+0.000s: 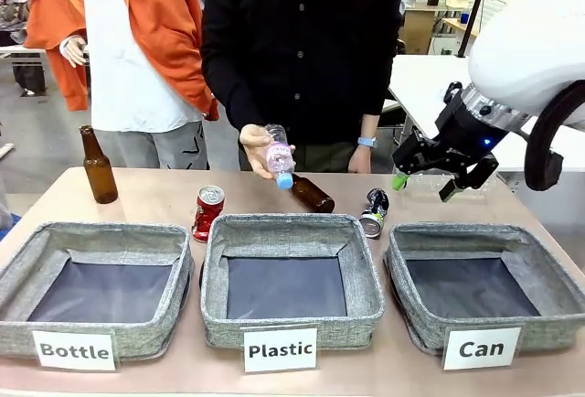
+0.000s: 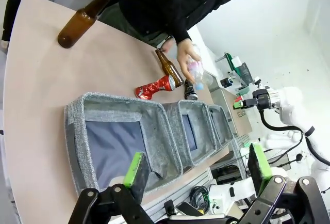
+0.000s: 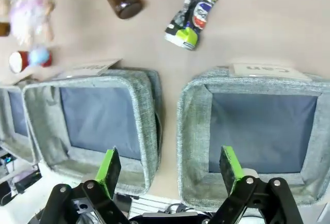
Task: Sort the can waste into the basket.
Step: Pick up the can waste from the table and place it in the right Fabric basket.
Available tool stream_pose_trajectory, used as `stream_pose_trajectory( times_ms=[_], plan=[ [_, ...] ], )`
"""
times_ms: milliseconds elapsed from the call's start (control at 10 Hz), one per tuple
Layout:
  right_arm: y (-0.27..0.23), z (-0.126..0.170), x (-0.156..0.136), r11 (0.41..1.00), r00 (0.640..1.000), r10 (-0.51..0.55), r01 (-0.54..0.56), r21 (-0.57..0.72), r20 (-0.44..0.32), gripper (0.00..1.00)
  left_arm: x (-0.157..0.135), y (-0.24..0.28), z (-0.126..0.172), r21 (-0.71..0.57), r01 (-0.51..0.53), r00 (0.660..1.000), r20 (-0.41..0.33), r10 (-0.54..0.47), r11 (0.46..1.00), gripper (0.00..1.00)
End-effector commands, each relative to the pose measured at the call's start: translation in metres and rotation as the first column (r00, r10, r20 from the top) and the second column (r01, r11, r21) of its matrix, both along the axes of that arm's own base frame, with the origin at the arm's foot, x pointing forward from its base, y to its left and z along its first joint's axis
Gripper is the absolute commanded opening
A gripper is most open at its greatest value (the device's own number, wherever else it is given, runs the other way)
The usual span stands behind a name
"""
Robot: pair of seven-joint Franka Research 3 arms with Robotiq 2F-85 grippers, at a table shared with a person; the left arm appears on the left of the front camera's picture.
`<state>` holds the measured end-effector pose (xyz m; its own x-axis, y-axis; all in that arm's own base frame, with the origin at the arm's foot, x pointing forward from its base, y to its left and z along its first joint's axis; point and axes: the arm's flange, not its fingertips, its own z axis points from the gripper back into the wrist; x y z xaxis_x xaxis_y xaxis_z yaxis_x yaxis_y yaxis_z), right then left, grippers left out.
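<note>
Grey fabric along the robot-side edge of the bench (image 1: 155,198): three baskets in a row, each with a white card on its front. Bottle basket (image 1: 101,230) at the left end, Plastic basket (image 1: 292,224) in the middle, Can basket (image 1: 462,231) at the right end.

Behind that row, toward the person's edge, both cans out on the bench top and outside any basket. Red can (image 1: 208,212) with its silver top showing, just behind the gap between Bottle basket and Plastic basket. Dented can (image 1: 373,211) in dark blue, white and silver, just behind the gap between Plastic basket and Can basket, one end turned toward the baskets. Between the two cans, a lying brown bottle (image 1: 312,194) near mid-bench. Toward the far left corner, an upright brown bottle (image 1: 98,168).

Over the middle of the person's edge, a clear plastic bottle (image 1: 279,155), blue cap downward, gripped in the person's hand (image 1: 254,147).

Right claw (image 1: 425,185): hangs above the bench behind the far left corner of the Can basket, near the dented can on its right side and apart from it. Spread wide, nothing between the green pads (image 1: 399,180).

Left claw (image 2: 198,164): spread wide too, pinching nothing, poised off the left end of the row with the Bottle basket nearest.
</note>
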<state>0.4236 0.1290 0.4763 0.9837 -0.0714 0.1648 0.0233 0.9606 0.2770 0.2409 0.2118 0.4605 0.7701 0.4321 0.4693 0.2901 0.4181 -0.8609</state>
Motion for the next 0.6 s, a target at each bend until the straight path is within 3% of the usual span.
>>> stream_pose_trajectory(
  times_ms=[0, 200, 300, 400, 500],
  plan=[
    [0.017, -0.001, 0.043, 0.991, 0.993, -0.114, 0.111, -0.072, -0.041, 1.0, 0.001, 0.002, 0.002, -0.003, 0.004, 1.0, 0.028, -0.004, 1.0, 1.0],
    [0.013, -0.009, 0.083, 0.977, 0.979, -0.194, 0.187, -0.106, -0.062, 1.0, 0.001, 0.002, 0.002, -0.003, 0.004, 1.0, 0.028, -0.004, 1.0, 1.0],
    [-0.006, -0.009, 0.087, 0.986, 0.983, -0.166, 0.166, -0.014, -0.082, 1.0, 0.001, 0.002, 0.002, -0.003, 0.004, 1.0, 0.028, -0.004, 1.0, 1.0],
    [-0.035, -0.004, 0.076, 0.99, 0.988, -0.105, 0.115, 0.076, -0.116, 1.0, 0.001, 0.002, 0.002, -0.003, 0.004, 1.0, 0.028, -0.004, 1.0, 1.0],
    [-0.075, 0.003, 0.059, 0.978, 0.983, -0.113, 0.136, 0.158, -0.145, 1.0, 0.001, 0.002, 0.002, -0.003, 0.004, 1.0, 0.028, -0.004, 1.0, 1.0]
  ],
)
